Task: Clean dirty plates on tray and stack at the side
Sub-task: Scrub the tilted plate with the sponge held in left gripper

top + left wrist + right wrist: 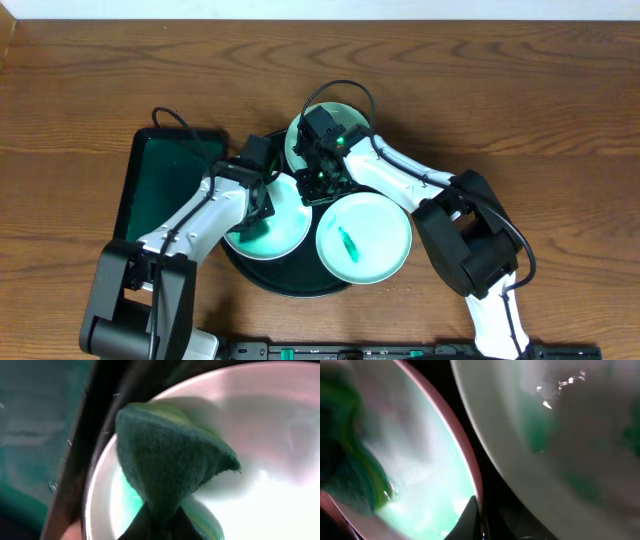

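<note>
The round black tray (285, 283) holds a pale plate (285, 228) on its left. A mint plate with a teal smear (363, 237) overlaps its right rim and a third mint plate (335, 118) lies at the back. My left gripper (263, 205) is shut on a dark green cloth (170, 460) that presses on the pale plate (270, 460). My right gripper (322, 183) is shut on that plate's rim (470, 472), with one finger inside and one outside (479, 520). Another plate (560, 435) lies close beside it.
A rectangular dark-green tray (165, 185) lies left of the black tray, and it also shows in the left wrist view (35, 425). The brown wooden table (520, 110) surrounds everything. Both arms meet over the tray's middle.
</note>
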You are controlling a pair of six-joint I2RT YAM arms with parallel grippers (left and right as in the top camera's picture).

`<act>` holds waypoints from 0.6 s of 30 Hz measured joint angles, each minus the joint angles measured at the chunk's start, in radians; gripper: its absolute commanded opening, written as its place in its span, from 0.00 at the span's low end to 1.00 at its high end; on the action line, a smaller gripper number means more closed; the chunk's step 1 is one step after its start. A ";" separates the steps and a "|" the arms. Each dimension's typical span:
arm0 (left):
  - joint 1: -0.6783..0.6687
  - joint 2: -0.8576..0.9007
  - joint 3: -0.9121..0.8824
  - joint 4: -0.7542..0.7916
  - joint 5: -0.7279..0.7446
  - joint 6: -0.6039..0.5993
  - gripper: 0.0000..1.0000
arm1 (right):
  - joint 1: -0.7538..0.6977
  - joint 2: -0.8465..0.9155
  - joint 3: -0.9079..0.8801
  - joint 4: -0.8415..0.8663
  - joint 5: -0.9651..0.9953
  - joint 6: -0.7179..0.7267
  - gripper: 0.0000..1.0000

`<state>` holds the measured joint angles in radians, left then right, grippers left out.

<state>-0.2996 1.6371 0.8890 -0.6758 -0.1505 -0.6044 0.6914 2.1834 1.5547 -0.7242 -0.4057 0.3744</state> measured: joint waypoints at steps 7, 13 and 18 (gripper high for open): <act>0.029 0.001 -0.003 0.036 0.442 0.152 0.07 | -0.001 0.000 0.000 -0.002 0.012 -0.012 0.01; 0.013 0.014 -0.016 0.236 0.512 0.179 0.07 | -0.001 0.000 0.000 -0.010 0.008 -0.012 0.01; -0.004 0.005 0.007 0.152 0.224 0.106 0.07 | 0.000 0.000 0.000 -0.010 0.000 -0.011 0.01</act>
<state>-0.3038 1.6424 0.8963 -0.5236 0.0738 -0.4980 0.6914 2.1834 1.5547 -0.7341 -0.4053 0.3630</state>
